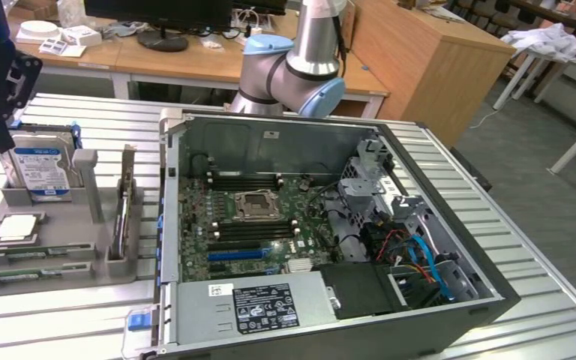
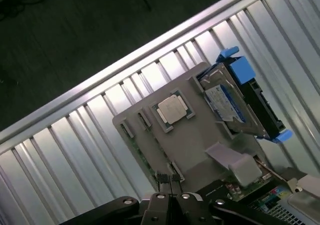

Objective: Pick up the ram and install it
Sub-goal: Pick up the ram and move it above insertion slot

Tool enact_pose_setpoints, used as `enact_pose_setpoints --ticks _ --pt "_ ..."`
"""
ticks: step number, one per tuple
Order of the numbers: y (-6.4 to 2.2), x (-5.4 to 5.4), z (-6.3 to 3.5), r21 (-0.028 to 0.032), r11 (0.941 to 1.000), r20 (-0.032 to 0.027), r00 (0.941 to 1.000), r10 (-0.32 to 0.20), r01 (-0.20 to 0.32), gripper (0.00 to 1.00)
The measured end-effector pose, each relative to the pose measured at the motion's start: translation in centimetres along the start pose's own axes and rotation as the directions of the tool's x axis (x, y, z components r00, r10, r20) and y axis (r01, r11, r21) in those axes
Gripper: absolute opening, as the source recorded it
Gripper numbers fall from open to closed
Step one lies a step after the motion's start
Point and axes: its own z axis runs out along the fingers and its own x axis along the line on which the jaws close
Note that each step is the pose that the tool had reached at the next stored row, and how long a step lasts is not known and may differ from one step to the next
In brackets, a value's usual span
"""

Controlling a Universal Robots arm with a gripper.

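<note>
Grey holder tray (image 1: pixel 68 261) on the ribbed metal table (image 1: pixel 58 315) keeps the green ram (image 1: pixel 30 255) slotted near its edge. Your gripper (image 2: pixel 170 180) hovers above it, jaws pressed together.

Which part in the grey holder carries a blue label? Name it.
The hard drive, standing on edge in the grey holder; the processor lies flat, plain silver, without any blue label.
</note>
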Motion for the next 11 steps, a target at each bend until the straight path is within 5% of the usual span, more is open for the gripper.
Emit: enact_pose_setpoints --ticks 6,11 --pt "0.00 0.00 0.05 -0.0006 0.9940 -0.0046 0.9940 -0.109 0.109 0.11" --pt "-0.01 0.00 0.09 -0.0015 0.9800 -0.0086 0.9799 -0.199 0.199 0.11"
